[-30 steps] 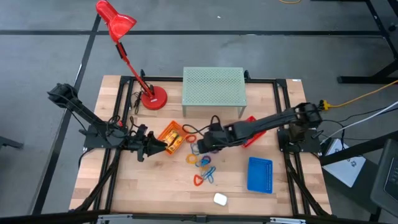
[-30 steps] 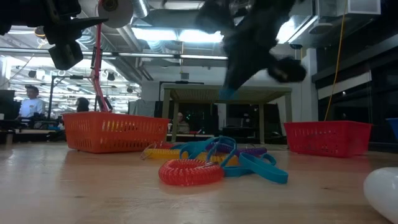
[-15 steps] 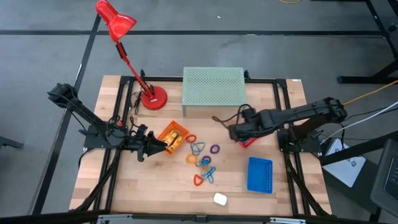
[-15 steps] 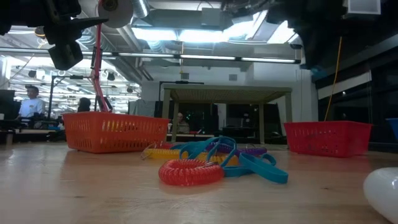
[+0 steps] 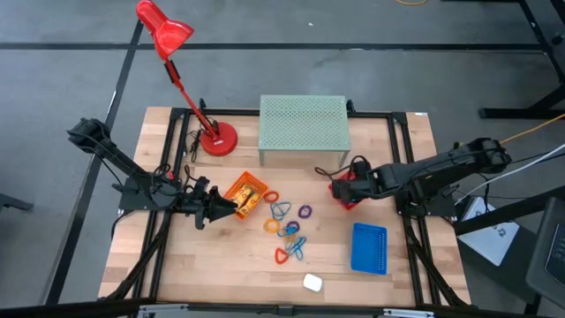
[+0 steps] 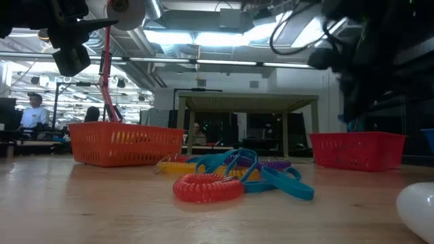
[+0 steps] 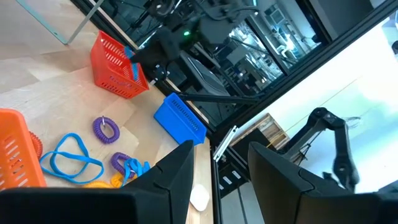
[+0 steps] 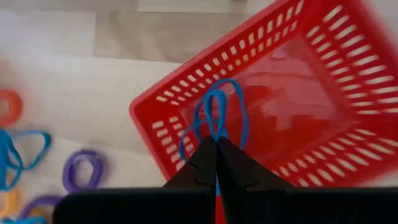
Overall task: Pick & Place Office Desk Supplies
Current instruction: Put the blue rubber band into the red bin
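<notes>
The right gripper, shut on a blue loop, hangs over the red basket; the left gripper waits open beside the orange basket

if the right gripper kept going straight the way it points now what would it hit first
Most likely the red basket: the right gripper, shut on a blue loop, points at its near rim, though depth is hard to judge.

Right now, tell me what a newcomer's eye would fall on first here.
First the red lamp, leaning out past the table's far left corner. Next the right gripper, shut on a blue loop and held over the red basket at the right. Then the heap of coloured loops mid-table, beside the orange basket near the waiting left gripper.
</notes>
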Robot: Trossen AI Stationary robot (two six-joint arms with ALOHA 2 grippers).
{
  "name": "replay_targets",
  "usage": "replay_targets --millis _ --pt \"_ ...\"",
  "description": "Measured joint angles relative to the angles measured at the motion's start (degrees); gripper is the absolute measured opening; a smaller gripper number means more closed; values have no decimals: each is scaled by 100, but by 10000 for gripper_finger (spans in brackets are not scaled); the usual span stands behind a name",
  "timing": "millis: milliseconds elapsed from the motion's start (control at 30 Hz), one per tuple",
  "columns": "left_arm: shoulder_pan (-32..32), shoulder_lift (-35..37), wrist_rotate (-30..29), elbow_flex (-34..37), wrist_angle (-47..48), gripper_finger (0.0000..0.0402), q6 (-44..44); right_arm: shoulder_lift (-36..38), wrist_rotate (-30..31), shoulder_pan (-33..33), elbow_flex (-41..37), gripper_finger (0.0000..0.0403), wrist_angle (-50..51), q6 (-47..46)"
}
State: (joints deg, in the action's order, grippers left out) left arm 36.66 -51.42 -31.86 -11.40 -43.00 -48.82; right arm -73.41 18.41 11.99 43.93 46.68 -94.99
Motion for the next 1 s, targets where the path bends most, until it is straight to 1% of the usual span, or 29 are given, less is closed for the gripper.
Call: replay_targets --millis 133,267,367,467,667,767,867,1000 --pt "-1 1 0 0 0 148 -3 44 -87 -111 -434 0 -479 -85" --pt "-1 1 0 0 0 148 -4 44 -317 -180 -543 0 -479 -38" --pt "-1 0 0 0 2 148 -2 44 -284 -182 -550 14 -427 -121" --pt "-2 2 0 0 2 148 0 44 -149 -182 -550 49 -424 -213" --pt "-2 2 0 0 115 148 -4 44 -151 -182 -550 143 -421 -209" --pt "-2 2 -2 0 127 148 -4 44 -146 -182 -550 183 -422 -231" --pt "-1 1 -2 0 127 148 -4 44 -146 -182 -550 210 -424 -248" --pt "-1 1 -2 0 125 148 -7 44 -181 -182 -509 226 -441 -346"
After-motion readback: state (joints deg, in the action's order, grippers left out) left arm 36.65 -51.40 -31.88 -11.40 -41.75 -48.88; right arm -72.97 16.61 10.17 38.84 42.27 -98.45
